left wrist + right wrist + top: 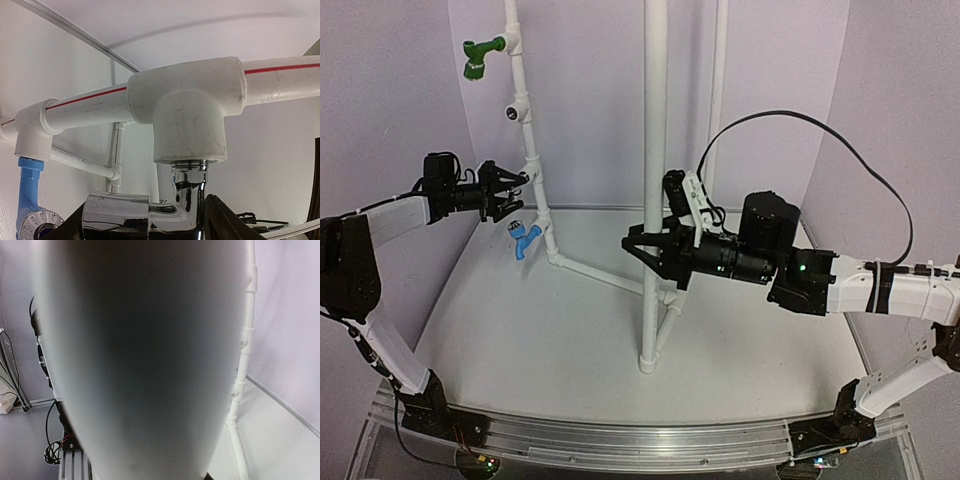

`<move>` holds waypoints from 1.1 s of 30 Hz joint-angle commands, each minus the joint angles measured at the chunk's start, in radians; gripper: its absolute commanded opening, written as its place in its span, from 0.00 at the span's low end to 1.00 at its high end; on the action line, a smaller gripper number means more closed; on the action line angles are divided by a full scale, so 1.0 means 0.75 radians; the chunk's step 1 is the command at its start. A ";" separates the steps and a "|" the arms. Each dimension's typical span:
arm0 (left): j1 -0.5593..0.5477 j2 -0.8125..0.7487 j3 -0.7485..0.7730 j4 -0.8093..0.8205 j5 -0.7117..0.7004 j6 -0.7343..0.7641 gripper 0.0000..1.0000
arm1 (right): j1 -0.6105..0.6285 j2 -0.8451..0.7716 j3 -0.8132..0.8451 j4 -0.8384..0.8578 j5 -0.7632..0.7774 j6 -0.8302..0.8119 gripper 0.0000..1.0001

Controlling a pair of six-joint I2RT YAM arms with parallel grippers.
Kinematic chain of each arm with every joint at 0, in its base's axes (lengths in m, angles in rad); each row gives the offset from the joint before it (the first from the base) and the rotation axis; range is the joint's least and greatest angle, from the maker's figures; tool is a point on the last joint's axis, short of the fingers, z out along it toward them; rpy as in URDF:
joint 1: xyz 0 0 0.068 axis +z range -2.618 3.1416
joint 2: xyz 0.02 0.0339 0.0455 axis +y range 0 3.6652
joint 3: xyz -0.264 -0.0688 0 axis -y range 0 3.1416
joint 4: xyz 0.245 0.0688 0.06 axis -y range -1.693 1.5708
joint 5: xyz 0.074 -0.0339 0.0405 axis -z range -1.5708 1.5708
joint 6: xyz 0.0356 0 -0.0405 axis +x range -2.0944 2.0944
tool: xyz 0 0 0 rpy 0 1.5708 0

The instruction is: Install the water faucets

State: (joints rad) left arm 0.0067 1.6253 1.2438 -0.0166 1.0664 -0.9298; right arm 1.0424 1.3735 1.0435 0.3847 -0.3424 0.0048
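The pipes (90, 99) are white with a thin red stripe running along them. The tee fitting (187, 110) is white, smudged grey. The chrome faucet (150, 215) is mirror-bright silver, the blue faucet (30, 195) vivid blue, and the green faucet (478, 58) bright green. The left claw (517, 192) and right claw (648, 262) are black. The surface (520, 330) is white and the walls (390, 80) pale lilac.

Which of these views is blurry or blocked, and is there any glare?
Right wrist: a white pipe fills the frame, too close, out of focus, shaded grey. Left wrist: sharp, with dark reflections on the chrome faucet. Top external: evenly lit, no strong glare.
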 commanded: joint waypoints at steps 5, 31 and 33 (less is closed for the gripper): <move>0.001 -0.100 0.153 -0.246 -0.162 0.292 0.42 | 0.037 0.011 0.055 0.025 -0.134 0.262 0.00; -0.440 0.001 0.821 -1.189 -1.750 1.296 0.28 | 0.038 0.030 0.070 0.016 -0.117 0.249 0.00; -0.513 0.041 0.888 -1.235 -1.927 1.327 0.28 | 0.039 0.032 0.075 0.013 -0.116 0.245 0.00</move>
State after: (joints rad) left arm -0.2966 1.6414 1.7593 -0.9209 -0.0460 -0.0321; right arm 1.0481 1.3827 1.0535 0.3862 -0.3420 0.0078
